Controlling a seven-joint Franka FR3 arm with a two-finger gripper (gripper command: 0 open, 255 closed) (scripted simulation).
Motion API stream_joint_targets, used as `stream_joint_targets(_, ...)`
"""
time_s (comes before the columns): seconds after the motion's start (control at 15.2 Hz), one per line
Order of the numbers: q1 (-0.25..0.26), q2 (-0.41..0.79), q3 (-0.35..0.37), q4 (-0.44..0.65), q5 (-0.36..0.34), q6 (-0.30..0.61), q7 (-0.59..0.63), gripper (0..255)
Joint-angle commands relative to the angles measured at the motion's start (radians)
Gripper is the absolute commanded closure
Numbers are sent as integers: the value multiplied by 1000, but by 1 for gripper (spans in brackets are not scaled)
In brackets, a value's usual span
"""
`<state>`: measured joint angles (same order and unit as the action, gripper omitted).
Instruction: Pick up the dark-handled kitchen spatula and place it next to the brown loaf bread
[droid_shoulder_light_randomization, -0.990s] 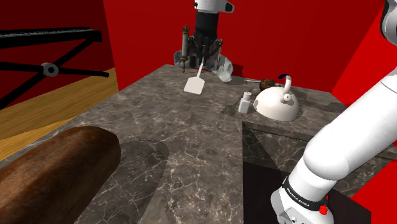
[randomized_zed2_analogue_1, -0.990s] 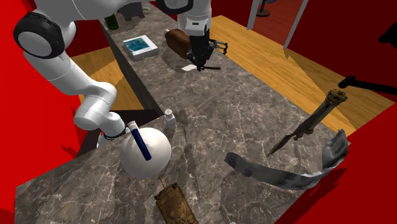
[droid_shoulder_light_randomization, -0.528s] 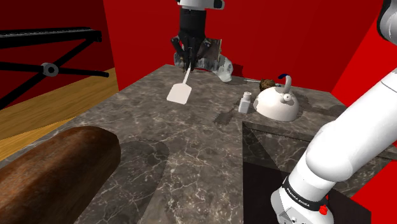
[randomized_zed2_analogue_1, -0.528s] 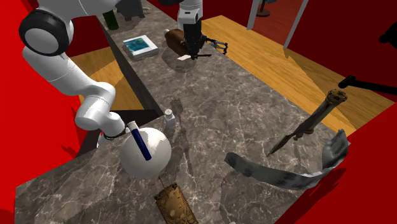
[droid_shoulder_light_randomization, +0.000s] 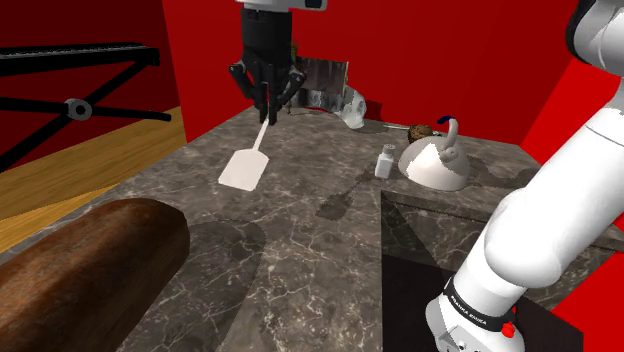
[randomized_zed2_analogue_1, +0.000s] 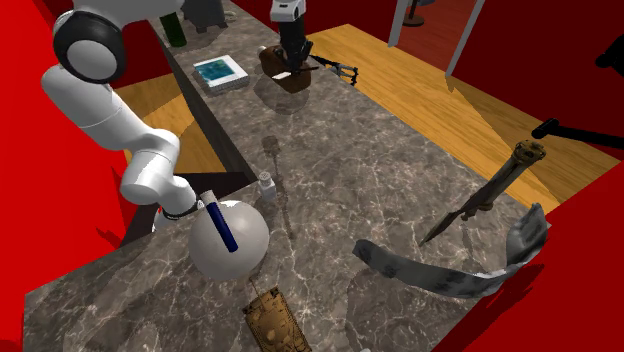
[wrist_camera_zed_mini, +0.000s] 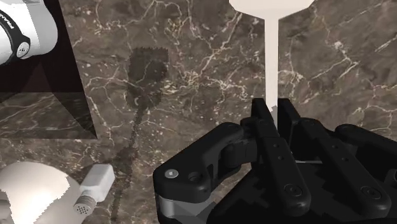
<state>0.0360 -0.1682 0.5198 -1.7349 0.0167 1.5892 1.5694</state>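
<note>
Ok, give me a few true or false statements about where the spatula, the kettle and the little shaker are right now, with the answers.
1. The gripper is shut on the spatula. True.
2. The spatula lies flat on the counter. False: it is held roughly level in the air above it.
3. The white kettle has a dark blue handle. True.
4. The small shaker stands on top of the bread. False: it stands on the counter beside the kettle, well apart from the brown loaf.
</note>
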Motion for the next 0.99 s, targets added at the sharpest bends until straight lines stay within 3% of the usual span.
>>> stream_joint_targets(0.0,19,26,34,32,-8,-11,56,255)
stream_joint_targets(0.53,118,197,171,201,-99,-52,295,255)
stream_joint_targets(0.92,111,171,164,95,-83,35,288,255)
